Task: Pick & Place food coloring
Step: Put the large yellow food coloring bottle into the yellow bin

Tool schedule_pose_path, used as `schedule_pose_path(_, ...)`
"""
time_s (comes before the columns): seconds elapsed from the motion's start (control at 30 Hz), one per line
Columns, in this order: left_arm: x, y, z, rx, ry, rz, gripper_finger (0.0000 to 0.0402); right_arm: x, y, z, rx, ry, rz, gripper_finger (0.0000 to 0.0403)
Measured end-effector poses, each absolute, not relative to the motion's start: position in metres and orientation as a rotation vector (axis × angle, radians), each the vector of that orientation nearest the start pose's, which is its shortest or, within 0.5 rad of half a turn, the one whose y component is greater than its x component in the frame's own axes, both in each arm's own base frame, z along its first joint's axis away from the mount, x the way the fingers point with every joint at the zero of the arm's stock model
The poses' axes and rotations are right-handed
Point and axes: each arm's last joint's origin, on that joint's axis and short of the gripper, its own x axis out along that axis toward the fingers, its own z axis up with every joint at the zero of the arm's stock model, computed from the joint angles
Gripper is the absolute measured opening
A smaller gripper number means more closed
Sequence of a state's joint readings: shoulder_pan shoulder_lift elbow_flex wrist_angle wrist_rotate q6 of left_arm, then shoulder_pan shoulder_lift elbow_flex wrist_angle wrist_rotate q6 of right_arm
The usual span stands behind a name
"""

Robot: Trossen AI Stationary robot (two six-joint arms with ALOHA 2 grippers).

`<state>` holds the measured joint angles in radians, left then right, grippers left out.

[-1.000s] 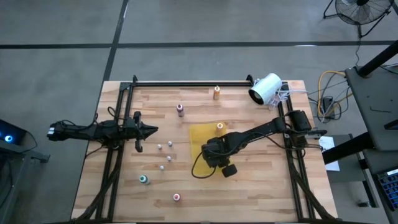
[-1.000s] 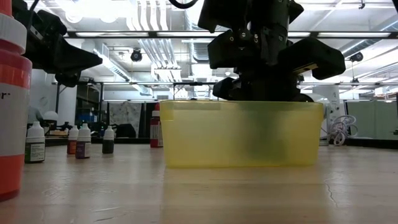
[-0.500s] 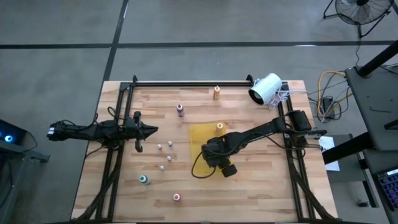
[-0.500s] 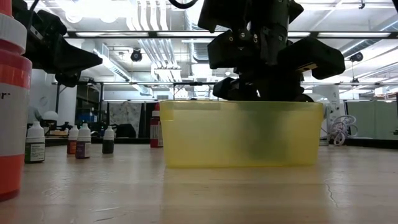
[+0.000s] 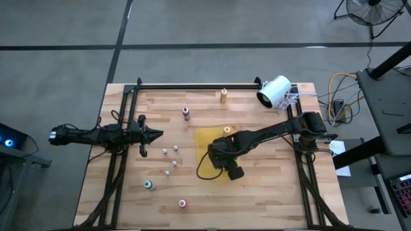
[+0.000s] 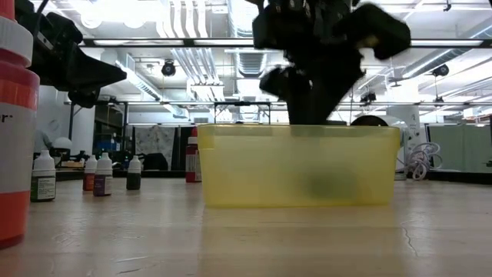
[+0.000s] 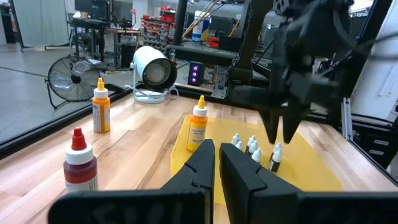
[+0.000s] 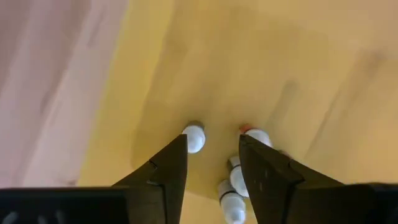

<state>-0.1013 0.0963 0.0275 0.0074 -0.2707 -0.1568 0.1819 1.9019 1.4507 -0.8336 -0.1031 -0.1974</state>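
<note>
Yellow tray collects food coloring — right gripper poised above it, jaws open and empty, apparently just after a drop — while left gripper, jaws closed, waits near bottles left on the table.

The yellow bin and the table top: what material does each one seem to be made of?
The yellow bin looks like translucent plastic with a smooth, slightly glossy finish: in the low view a dark shape shows through its wall. The table top appears to be light wood, probably butcher-block style: parallel strips with visible grain run across it, and the sheen is dull.
</note>
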Motion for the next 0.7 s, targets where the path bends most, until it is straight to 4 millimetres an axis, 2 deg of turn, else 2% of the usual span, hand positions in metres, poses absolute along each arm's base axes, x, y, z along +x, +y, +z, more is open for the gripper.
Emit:
schedule_pose_path(0.33,0.101,-0.003,0.166,-0.145,0.047,0.173,0.0,0.369,0.058,0.259,-0.15,1.116,0.282,0.0151)
schedule_pose_path(0.7,0.102,-0.003,0.166,-0.145,0.047,0.173,0.0,0.355,0.031,0.292,-0.131,1.031,0.074,0.0156)
